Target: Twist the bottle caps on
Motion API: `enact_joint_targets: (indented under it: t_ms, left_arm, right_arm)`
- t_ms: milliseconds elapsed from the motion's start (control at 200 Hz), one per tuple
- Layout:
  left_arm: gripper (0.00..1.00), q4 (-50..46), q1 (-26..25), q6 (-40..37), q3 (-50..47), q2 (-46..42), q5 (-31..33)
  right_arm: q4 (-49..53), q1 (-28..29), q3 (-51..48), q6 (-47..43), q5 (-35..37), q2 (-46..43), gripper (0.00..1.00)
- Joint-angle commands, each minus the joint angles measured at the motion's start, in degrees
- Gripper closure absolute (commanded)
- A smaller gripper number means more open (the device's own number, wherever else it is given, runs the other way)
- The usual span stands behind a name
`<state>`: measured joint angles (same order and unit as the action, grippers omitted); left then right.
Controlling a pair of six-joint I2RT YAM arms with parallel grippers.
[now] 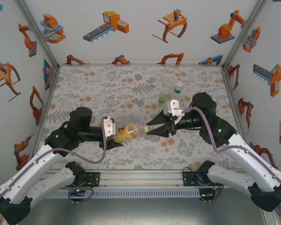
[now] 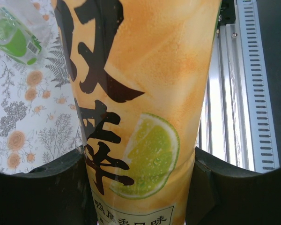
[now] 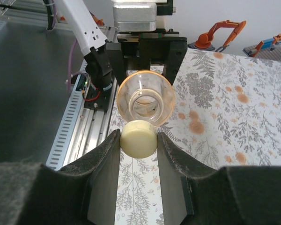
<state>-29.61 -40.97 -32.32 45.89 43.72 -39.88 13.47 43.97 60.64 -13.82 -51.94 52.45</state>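
My left gripper is shut on the amber-yellow bottle, which is tilted in the air with its mouth pointing up to the right. In the left wrist view its orange label with a lime slice sits between the two dark jaws. My right gripper is shut on a pale yellowish cap, held at the fingertips. The cap is right in front of the bottle's open mouth, slightly below its centre; whether they touch I cannot tell. In the top view my right gripper faces the bottle's neck.
Two more bottles stand behind the right arm: a green-tinted one and one with a white cap on it. A clear bottle with a green label shows beyond the amber bottle. An aluminium rail runs along the table's near edge.
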Motion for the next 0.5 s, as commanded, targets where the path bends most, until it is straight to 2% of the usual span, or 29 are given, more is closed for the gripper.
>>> enact_joint_targets:
  t_ms: [0, 496]
  left_arm:
    - [1.00, -1.84, -0.49, -2.10, 0.98, 0.23, -0.45]
    - [1.00, -3.06, -0.90, -2.20, 1.49, 0.84, 0.12]
  right_arm:
    - [0.81, -0.20, 2.53, -3.23, -3.13, 0.52, 1.00]
    - [-0.24, 0.93, 3.80, -3.27, -4.70, 4.23, 1.00]
